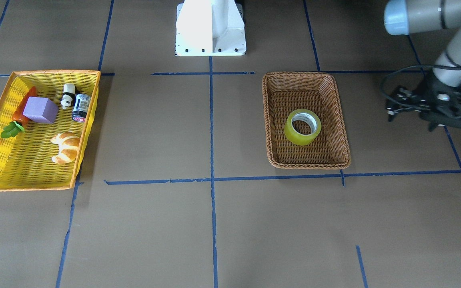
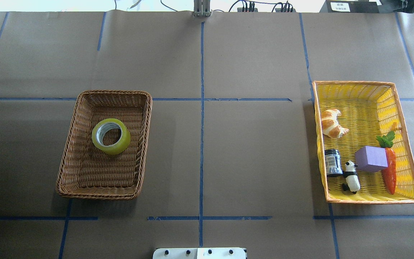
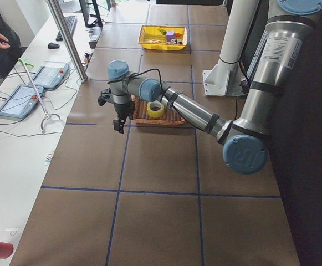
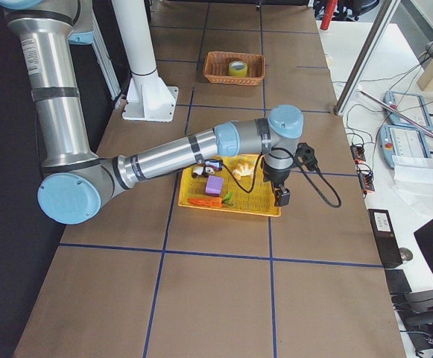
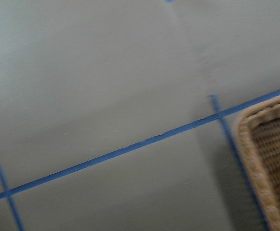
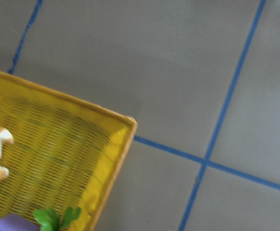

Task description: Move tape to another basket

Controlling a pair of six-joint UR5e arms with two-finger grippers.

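Bare bench (image 1: 214, 240) fills the lower frame. At centre right the tape (image 1: 302, 127) lies flat, hole up, inside the wicker basket (image 1: 271, 120). The left hand (image 3: 118, 127) hangs just right of that basket (finger spread: wide open, nothing seen held). It is far nearer than the right hand (image 4: 282, 196), equally open, beside the yellow basket (image 4: 231, 211).

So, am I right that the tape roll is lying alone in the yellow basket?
Not quite. The tape is lying alone in the brown wicker basket, not the yellow basket. The overhead exterior view shows it.
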